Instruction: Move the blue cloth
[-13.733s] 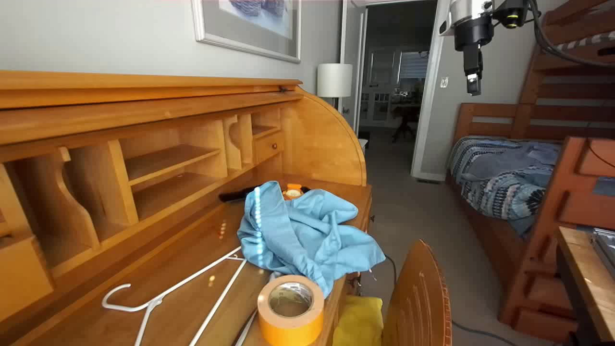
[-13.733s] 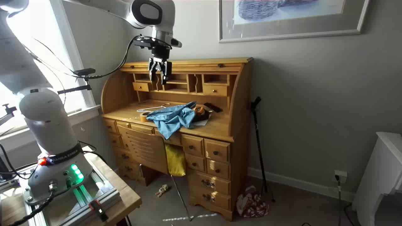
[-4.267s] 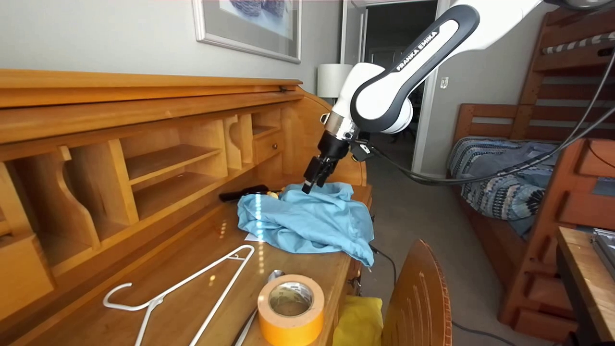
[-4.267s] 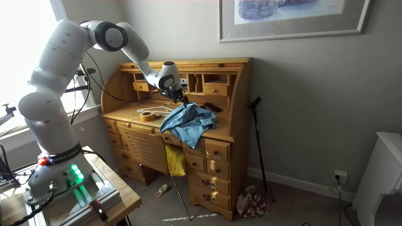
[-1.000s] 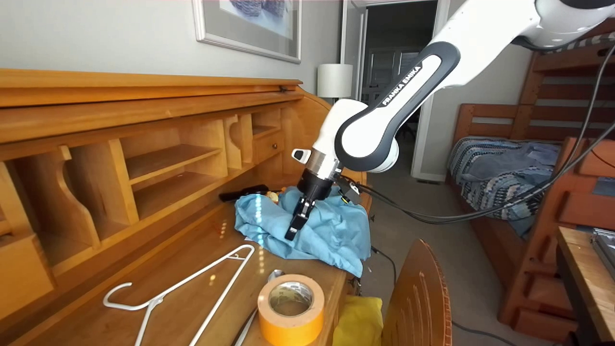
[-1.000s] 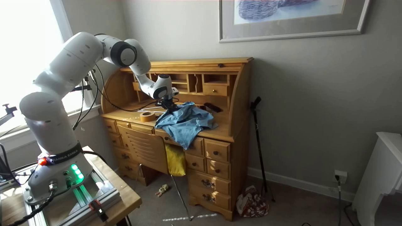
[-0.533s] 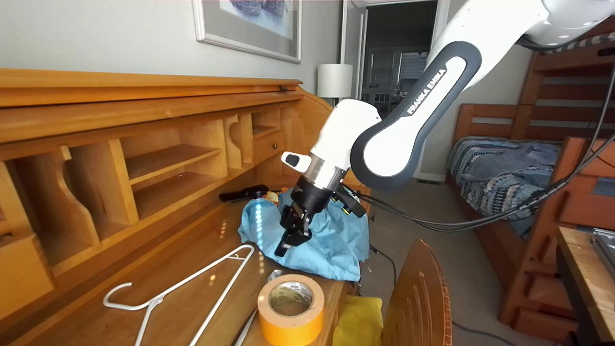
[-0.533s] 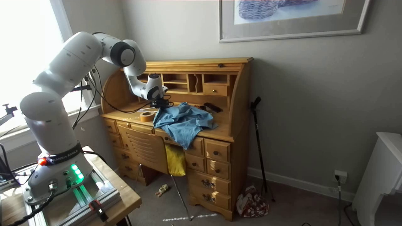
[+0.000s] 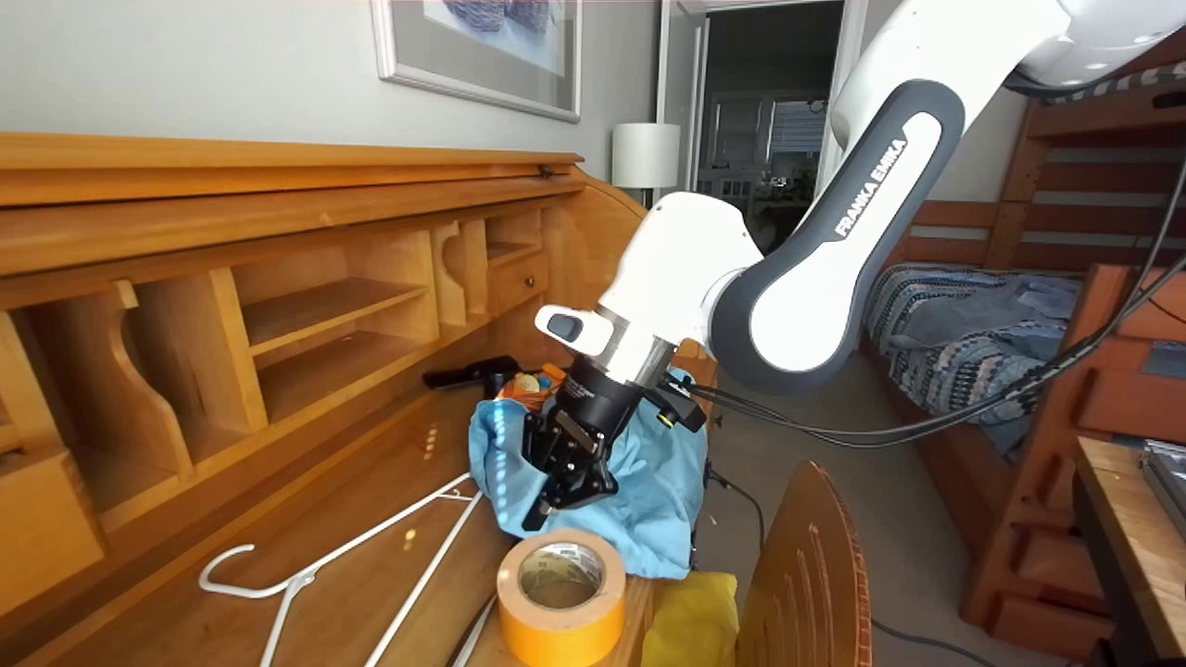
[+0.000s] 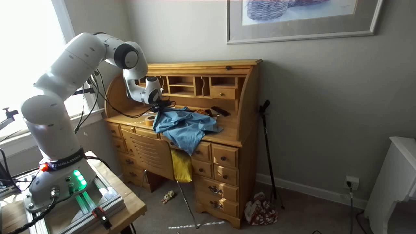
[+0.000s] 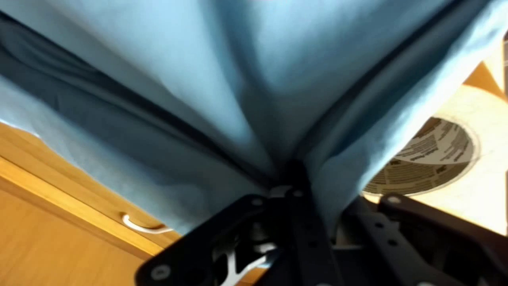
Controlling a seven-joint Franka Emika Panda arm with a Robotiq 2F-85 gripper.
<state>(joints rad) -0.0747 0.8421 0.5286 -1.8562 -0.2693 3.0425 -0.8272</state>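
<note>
The blue cloth (image 9: 658, 500) lies crumpled on the roll-top desk, and in an exterior view part of the cloth (image 10: 185, 143) droops over the desk's front edge. My gripper (image 9: 542, 512) points down at the cloth's side nearest the yellow tape roll (image 9: 561, 639). Folds of the cloth (image 11: 158, 71) fill the wrist view and gather in between the dark fingers, which are shut on a pinch of it. The finger pads are hidden by fabric and shadow. In the wrist view the tape roll (image 11: 488, 159) shows beside the cloth's edge.
A white hanger (image 9: 301, 582) lies on the desk near the cloth. Behind the cloth are an orange item (image 9: 533, 394) and a dark long object (image 9: 468, 373). A wooden chair (image 9: 815, 574) and yellow cushion (image 9: 690, 621) stand at the desk's front. Cubbyholes (image 9: 334, 315) rise along its back.
Over the last second my gripper has moved toward the tape roll, and the cloth's near edge has come along with it. More of the orange item behind is uncovered.
</note>
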